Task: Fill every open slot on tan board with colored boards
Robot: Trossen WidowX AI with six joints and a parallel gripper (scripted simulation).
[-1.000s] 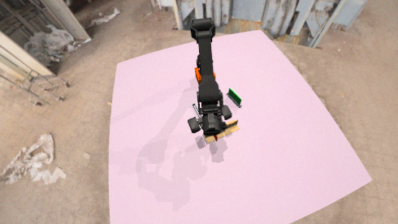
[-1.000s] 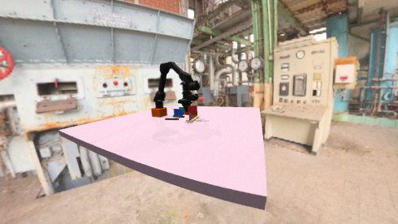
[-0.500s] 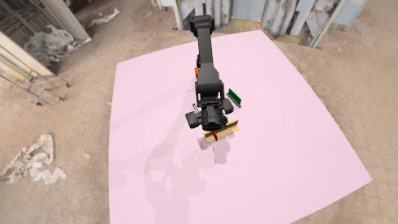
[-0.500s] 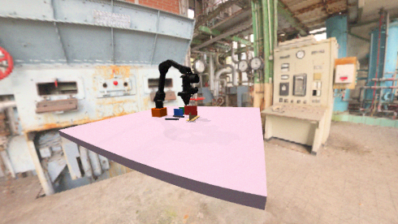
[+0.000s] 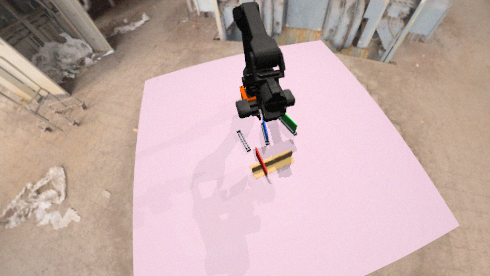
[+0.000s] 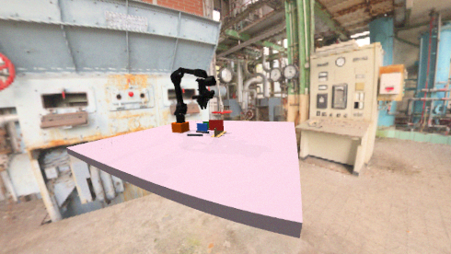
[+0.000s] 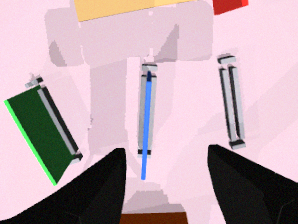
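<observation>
Ahead of the black two-fingered end effector (image 5: 265, 111) (image 6: 204, 102) (image 7: 166, 152), parted and holding nothing, the long tan slotted board (image 5: 280, 161) (image 6: 218, 132) (image 7: 125, 7) carried the thin red rectangular board (image 5: 261, 161) (image 6: 216, 124) (image 7: 229, 6), apparently one slot done. The flat green board (image 5: 289, 123) (image 7: 37, 134) and thin blue board (image 5: 265, 131) (image 6: 202, 127) (image 7: 146, 125), nearer it, remained in their holders, seemingly left to fit.

Tabletop (image 5: 320, 215) (image 6: 207, 161) (image 7: 112, 45): showing plain pale pink on top, with its side edge showing dark purplish grey.
Standing board (image 5: 280, 159) (image 6: 218, 132) (image 7: 110, 7): displaying tan, with a darker brown face in the top view.
Crossing board (image 5: 261, 161) (image 6: 216, 124) (image 7: 229, 5): displaying red.
Middle board (image 5: 265, 131) (image 6: 202, 127) (image 7: 146, 125): displaying blue.
Angled board (image 5: 289, 124) (image 7: 37, 132): displaying dark green on its face, bright green along its edge.
Holders (image 5: 243, 141) (image 7: 240, 107): showing grey and black.
Arm (image 5: 262, 50) (image 6: 177, 89): appearing black.
Base block (image 5: 243, 93) (image 6: 179, 127) (image 7: 155, 218): appearing orange, browner in the wrist view.
</observation>
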